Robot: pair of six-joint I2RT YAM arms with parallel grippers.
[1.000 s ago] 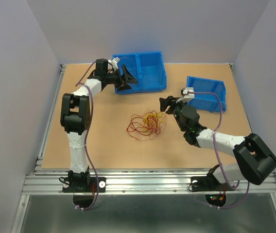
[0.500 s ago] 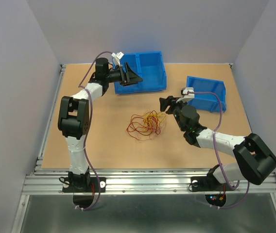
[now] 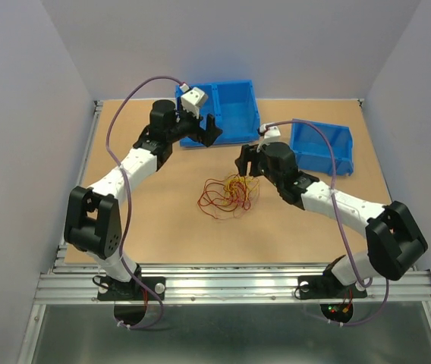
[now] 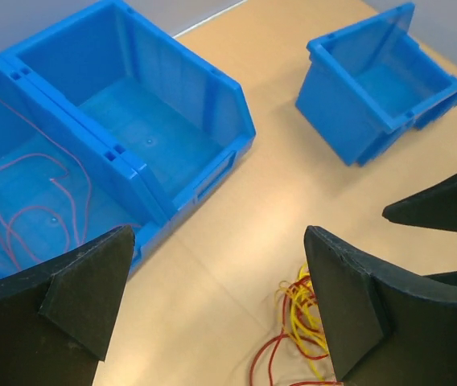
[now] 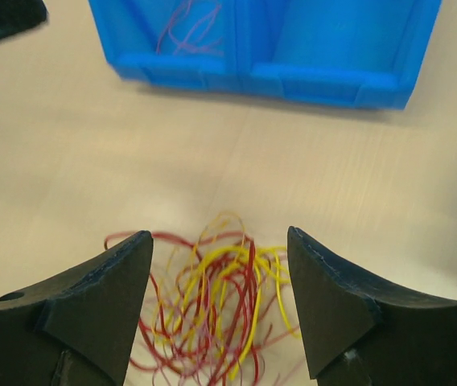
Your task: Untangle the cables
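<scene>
The cables [image 3: 229, 196] lie in a tangle of thin red, dark red, orange and yellow loops on the table's middle. My left gripper [image 3: 204, 134] is open and empty, in front of the double blue bin [image 3: 238, 135], apart from the tangle. My right gripper [image 3: 243, 161] is open and empty, just right of and behind the tangle. In the left wrist view the gripper [image 4: 219, 241] sees part of the tangle [image 4: 297, 326] by its right finger. In the right wrist view the cables [image 5: 220, 305] lie between the open gripper's [image 5: 218, 241] fingers, below them.
One thin red wire [image 4: 31, 189] lies in the double bin's [image 4: 196, 68] left compartment, also in the right wrist view [image 5: 184, 24]. A smaller blue bin [image 3: 337, 159] stands at the right rear, also in the left wrist view [image 4: 341, 112]. Mauve arm cables arch above both arms.
My left arm has risen, and its gripper now points toward the tangle. My right gripper has moved left and back, closer to the tangle.
</scene>
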